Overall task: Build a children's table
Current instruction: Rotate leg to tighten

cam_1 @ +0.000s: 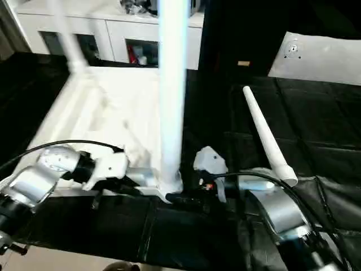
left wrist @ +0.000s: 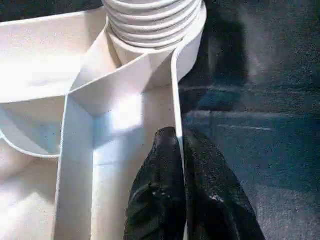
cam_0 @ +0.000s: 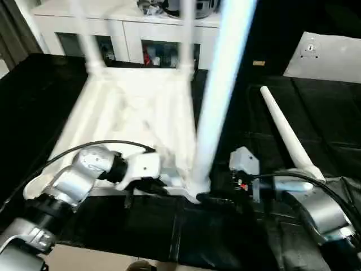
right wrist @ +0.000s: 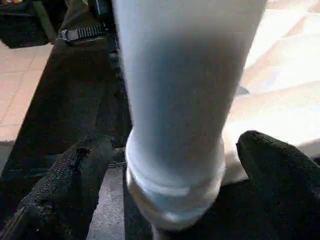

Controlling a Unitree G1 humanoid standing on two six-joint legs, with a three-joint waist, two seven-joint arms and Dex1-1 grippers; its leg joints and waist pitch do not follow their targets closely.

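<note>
The white table top [cam_0: 130,107] lies upside down on the black surface, ribs facing up. Two legs [cam_0: 90,39] stand in its far corners. A third leg [cam_0: 220,84] stands upright in the near right corner socket [left wrist: 155,20]. A fourth leg [cam_0: 285,132] lies loose on the black surface to the right. My left gripper [left wrist: 179,137] is shut on the top's thin near rim, close to that socket. My right gripper [right wrist: 175,150] is open, one finger [right wrist: 80,175] on each side of the standing leg's base.
A white cabinet [cam_0: 130,34] with dark openings stands behind the table top. A white cushion-like bag [cam_0: 327,56] lies at the back right. Black padded covers [cam_0: 327,113] spread under the loose leg. Light floor [right wrist: 20,70] shows beyond the near edge.
</note>
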